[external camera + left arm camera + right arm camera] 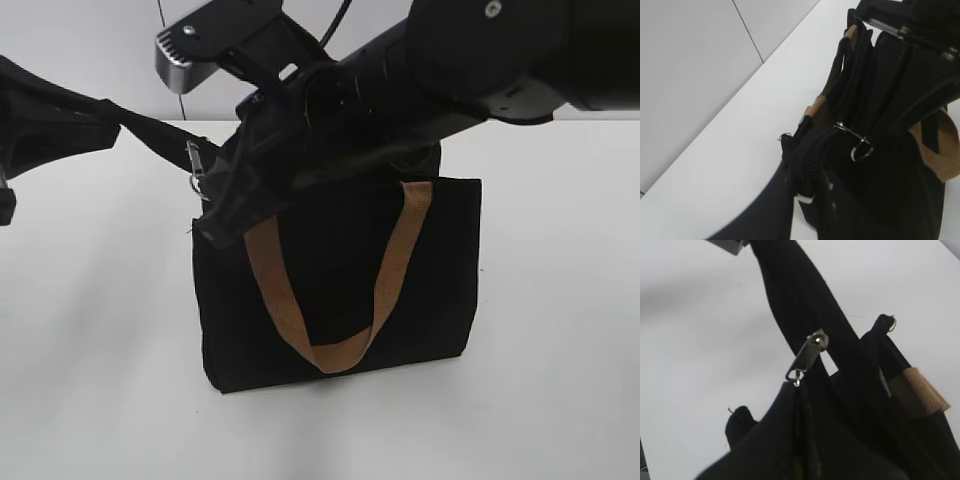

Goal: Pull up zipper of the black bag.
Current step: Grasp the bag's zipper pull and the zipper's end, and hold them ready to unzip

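right gripper (225,215) sits low over the top left corner of the black bag (340,290); jaws are shut, fingers merge with dark fabric. left gripper (20,135) near the table's (90,350) left edge is clamped on the black end strip of the zipper (150,125), drawn taut. silvery pull tab (807,360) hangs just beside the right gripper. bag stands upright mid-table, tan strap (330,300) looping down its front.
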`<control>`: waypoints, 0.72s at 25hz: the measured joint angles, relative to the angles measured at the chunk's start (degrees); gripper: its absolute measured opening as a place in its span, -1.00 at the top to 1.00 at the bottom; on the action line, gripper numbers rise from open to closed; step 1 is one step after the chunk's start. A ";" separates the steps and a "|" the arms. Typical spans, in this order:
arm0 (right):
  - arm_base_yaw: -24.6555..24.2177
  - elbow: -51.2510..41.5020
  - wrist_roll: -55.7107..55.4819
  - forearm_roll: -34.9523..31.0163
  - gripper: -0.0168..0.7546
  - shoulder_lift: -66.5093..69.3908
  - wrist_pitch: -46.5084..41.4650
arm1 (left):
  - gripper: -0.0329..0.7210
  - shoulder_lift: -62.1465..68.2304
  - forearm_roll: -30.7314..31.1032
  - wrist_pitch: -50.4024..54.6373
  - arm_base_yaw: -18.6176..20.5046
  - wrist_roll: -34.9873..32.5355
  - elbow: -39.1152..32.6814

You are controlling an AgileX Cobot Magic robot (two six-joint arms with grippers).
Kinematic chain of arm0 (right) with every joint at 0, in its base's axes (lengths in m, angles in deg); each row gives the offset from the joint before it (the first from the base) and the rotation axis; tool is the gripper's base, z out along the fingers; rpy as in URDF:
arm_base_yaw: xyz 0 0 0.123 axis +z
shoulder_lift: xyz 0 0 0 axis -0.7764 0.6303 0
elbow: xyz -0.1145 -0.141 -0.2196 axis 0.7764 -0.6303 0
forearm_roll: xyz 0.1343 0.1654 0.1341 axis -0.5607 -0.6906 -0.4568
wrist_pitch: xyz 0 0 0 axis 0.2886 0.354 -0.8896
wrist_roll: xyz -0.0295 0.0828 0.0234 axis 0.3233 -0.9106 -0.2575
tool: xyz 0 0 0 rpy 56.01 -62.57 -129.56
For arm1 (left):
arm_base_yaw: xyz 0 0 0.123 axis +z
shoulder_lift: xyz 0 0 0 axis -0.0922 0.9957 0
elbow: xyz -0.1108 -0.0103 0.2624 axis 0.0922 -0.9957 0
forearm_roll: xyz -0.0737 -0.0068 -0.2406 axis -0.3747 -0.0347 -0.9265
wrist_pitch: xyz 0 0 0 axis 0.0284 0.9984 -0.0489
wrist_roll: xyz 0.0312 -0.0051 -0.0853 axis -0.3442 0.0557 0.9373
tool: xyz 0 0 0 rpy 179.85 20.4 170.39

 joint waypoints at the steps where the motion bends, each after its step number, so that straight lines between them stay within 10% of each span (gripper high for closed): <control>1: 0.00 0.00 0.00 0.00 0.96 -0.34 -0.36 | 0.70 0.00 0.23 0.00 0.00 0.00 0.00; 18: -9.05 0.00 -21.20 -0.58 0.96 -3.92 -13.62 | 0.71 -0.11 19.95 0.55 0.00 18.18 0.00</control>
